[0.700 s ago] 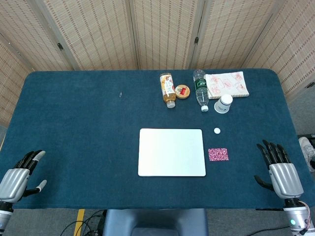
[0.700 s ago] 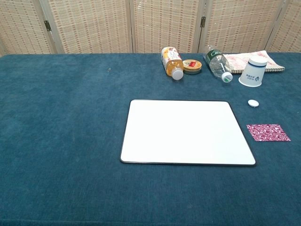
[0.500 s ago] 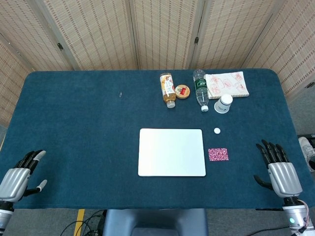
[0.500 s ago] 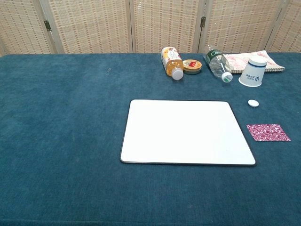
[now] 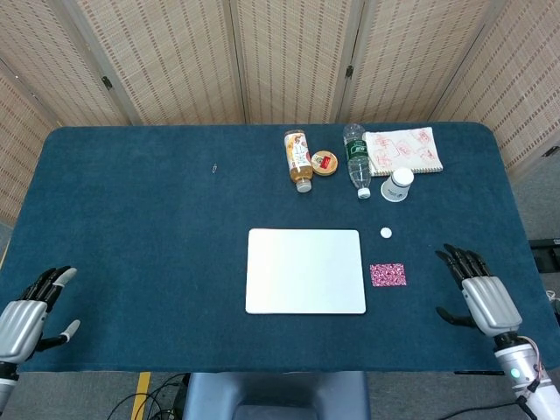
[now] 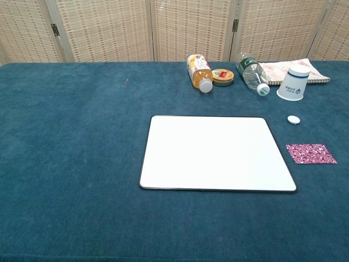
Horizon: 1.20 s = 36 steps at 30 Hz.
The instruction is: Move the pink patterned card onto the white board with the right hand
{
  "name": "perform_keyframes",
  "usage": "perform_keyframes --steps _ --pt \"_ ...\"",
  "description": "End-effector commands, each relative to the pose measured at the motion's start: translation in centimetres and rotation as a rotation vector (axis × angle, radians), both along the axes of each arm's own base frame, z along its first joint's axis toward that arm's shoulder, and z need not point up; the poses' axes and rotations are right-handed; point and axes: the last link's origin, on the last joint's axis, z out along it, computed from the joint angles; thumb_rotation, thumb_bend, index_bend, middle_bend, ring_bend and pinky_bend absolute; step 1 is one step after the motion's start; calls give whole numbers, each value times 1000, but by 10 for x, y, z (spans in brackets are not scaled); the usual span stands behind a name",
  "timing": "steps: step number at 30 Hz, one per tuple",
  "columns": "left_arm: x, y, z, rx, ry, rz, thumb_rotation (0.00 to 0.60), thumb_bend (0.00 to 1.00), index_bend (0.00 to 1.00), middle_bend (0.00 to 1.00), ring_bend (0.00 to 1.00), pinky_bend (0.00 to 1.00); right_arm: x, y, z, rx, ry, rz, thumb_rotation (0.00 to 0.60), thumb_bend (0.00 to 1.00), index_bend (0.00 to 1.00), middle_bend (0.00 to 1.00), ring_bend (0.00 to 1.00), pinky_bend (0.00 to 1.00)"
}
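Status: task is sitting at its opening stage; no transfer is showing in either view.
Card position: pink patterned card (image 5: 388,275) is lying flat on the blue table cloth (image 5: 149,219), just beside the right edge of the white board (image 5: 304,270), not touching it and not overlapping it.
Board condition: white board is lying bare, with nothing resting on its surface.
Right hand: right hand (image 5: 477,291) is hovering at the near right of the table, on the far side of the card from the white board and apart from the card, fingers spread and gripping nothing.
Left hand: left hand (image 5: 28,308) is idling well to the left of the white board, at the near left corner, fingers apart and holding nothing.
Chest view: neither hand is appearing in it; the card (image 6: 311,153) is showing to the right of the board (image 6: 215,153).
Done: nothing is judged complete.
Remaining: reaching to the card, gripping it, lifting, carrying it leftward over the board edge, releasing it on the board.
Handling note: card is lying thin and flat on cloth, so picking up an edge is likely demanding care.
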Motion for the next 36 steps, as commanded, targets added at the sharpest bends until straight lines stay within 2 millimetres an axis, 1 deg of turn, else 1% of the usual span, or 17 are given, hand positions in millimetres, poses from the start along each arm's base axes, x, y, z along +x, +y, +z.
perform_keyframes --steps 1,4,14,17,23,29,36 --pt "1 -3 3 11 -13 -6 600 340 117 97 75 231 7 -21 10 32 -11 -9 600 147 50 0 0 0" --pt "2 -3 4 19 -23 -23 600 340 110 97 75 231 6 -33 10 76 21 -37 600 170 105 0 0 0" --pt "1 -4 5 24 -27 -29 600 340 107 84 75 231 4 -64 -4 193 141 -104 600 188 151 0 0 0" --pt "1 -4 5 25 -28 -26 600 340 107 84 75 231 4 -69 -11 213 179 -104 600 193 163 0 0 0" --pt "0 -3 6 25 -29 -20 600 340 107 84 75 231 6 -75 -32 227 233 -85 600 196 173 0 0 0" --pt "0 -3 6 22 -34 -23 600 340 107 84 75 231 9 -72 -54 207 260 -37 600 195 173 0 0 0" --pt "1 -5 8 18 -44 -33 600 340 107 84 75 231 10 -69 -69 196 254 -31 600 195 174 0 0 0"
